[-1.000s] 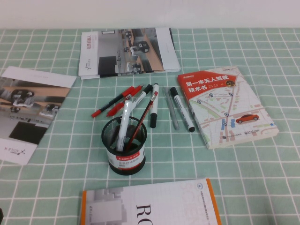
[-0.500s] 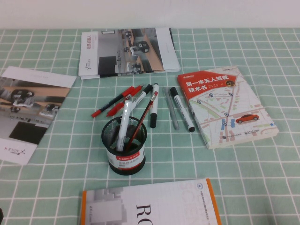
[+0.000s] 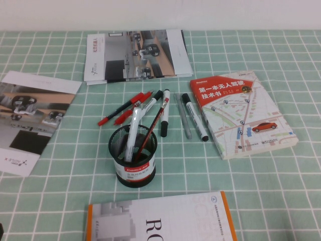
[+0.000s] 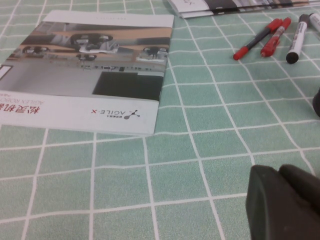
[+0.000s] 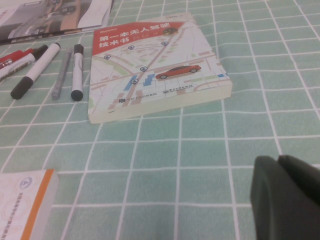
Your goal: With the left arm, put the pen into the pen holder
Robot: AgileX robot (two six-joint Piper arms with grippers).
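High view is showing a table draped in a pale green cloth (image 3: 281,191) with a white grid, running up to a plain white wall (image 3: 160,14) at 12 o'clock. At centre the pen holder (image 3: 133,155), a black wire-mesh cup with a white label banded in red, is standing upright. The pen (image 3: 133,131), thick and all white, is leaning inside the holder with its top sticking out past the rim; a slim dark pen with a red tip is leaning beside it. Loose markers (image 3: 163,113) are lying just beyond the holder at 12 o'clock. A city-map book (image 3: 241,113) is lying at 2 o'clock, brochures at 9 and 11 o'clock, and an orange-edged book at 6 o'clock.

Left wrist view is showing the left gripper (image 4: 286,202) hanging low over bare cloth near a brochure (image 4: 90,70), its fingers pressed together and gripping nothing. Right wrist view is showing the right gripper (image 5: 287,197) low over the cloth near the map book, fingers likewise together and empty.
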